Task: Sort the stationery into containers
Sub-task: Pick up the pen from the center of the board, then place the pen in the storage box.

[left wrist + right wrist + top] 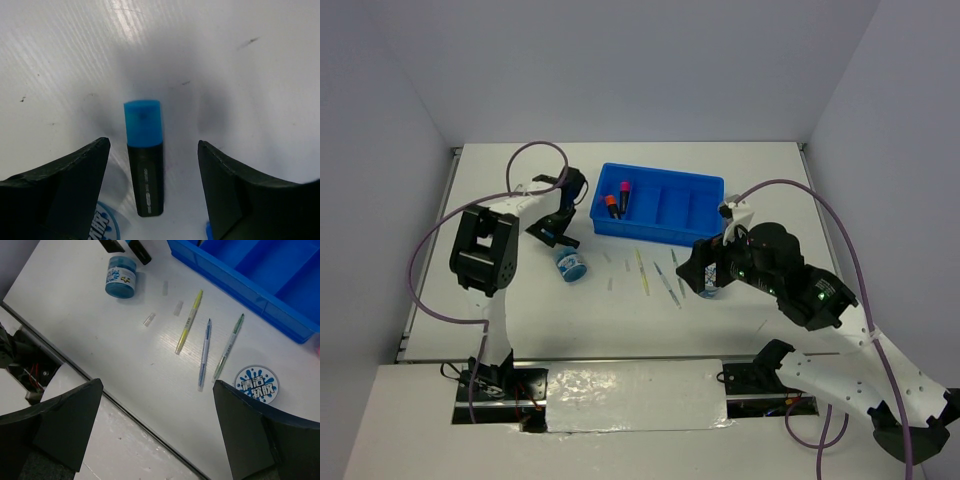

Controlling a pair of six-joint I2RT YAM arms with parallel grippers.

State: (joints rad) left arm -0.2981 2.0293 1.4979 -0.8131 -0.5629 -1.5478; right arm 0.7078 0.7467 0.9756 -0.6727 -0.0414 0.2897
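At the left of the table (760,160), just off the tray's near-left corner, your left gripper (152,146) hung over a blue-capped highlighter (144,165). Its jaws stood apart, one finger (65,190) on either side of the black barrel, with bare table showing in both gaps; nothing was grasped. The highlighter lay flat, its cap pointing away from the wrist camera. Beside that finger you could see the edge of a blue-white jar (572,267), which sat on the table just near of this gripper.

Far centre: the blue tray (650,232), divided into four compartments in a row. Its leftmost compartment held a pink-capped highlighter (623,187) and an orange-capped highlighter (611,205), lying close together. You could make out nothing in the other three.

Near of the tray, apart from its wall, three thin pens lay roughly parallel: a yellow pen (189,321), a blue pen (204,355) and a green pen (229,347). To their left lay three small clear pieces (178,307), too small to identify.

Right of the pens, your right gripper (157,390) hovered above the table, its jaws spread wide and nothing between them. A second jar stood upright, printed lid up, just beside the green pen's near end.
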